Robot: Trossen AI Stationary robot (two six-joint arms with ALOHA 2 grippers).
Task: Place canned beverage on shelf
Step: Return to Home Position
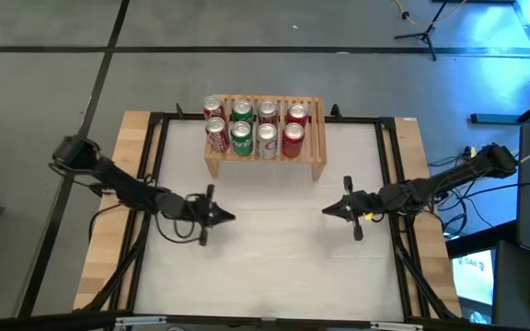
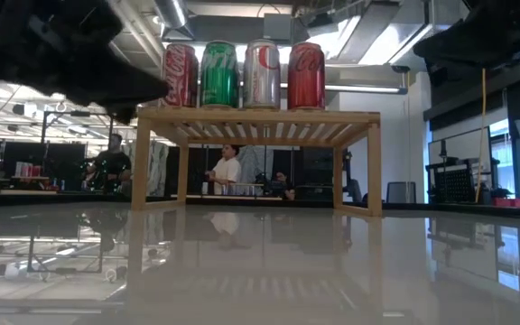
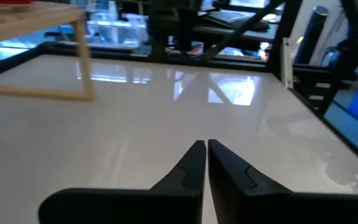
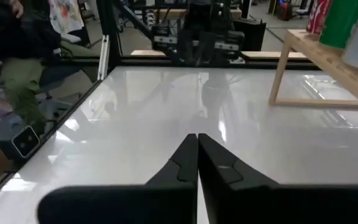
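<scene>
Left gripper is hovering low over the glossy white table, jaws pressed tip to tip and holding nothing; the left wrist view is showing only a hairline seam between them. Right gripper is hanging opposite, jaws likewise closed together and empty. The two tips are pointing at each other across bare tabletop, well apart.

The low light-wood shelf, with its slatted top and solid side legs, is standing off to the side of both pairs of jaws, beyond the gap between them and well clear of either tip. Eight drink cans are standing upright on it in two rows of four: red-and-silver, green, silver, red, each matched front to back. No can is lying on the table near either set of jaws.

Judgement: loading looks complete, and the step in hand is the retreat to the home pose. To do it well, each arm should be drawing back along its own side, away from the shelf, with jaws closed and tips lifting off the surface first, so that no link sweeps the shelf's legs or nudges the front row. Slow, symmetric motion is advisable.
</scene>
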